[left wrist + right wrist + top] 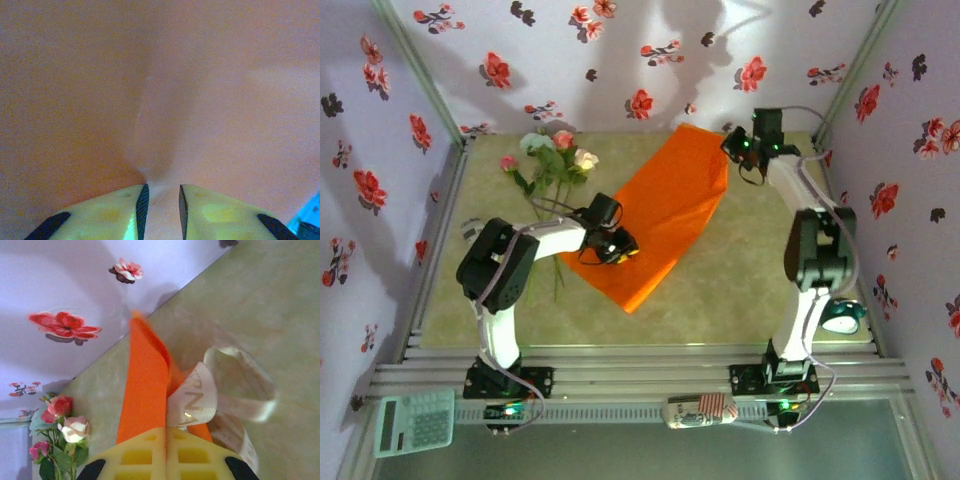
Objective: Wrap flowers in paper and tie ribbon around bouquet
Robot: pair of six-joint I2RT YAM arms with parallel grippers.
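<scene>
The orange paper (670, 210) lies slantwise across the middle of the table. My left gripper (618, 248) is down on its near left part. Seen from the left wrist, the gripper (161, 192) has its jaws a narrow gap apart, with nothing pinched between them. My right gripper (732, 150) is at the sheet's far right corner. In the right wrist view it (166, 429) is shut on a lifted fold of paper (145, 390). A loop of the cream ribbon (197, 397) rises right beside the tips. The flowers (555, 160) lie far left, off the paper.
Flowered walls close in the table on three sides. The flower stems run under the left arm. A teal object (842, 317) sits by the right arm. A calculator (413, 422) and a striped object (700, 410) lie at the near rail.
</scene>
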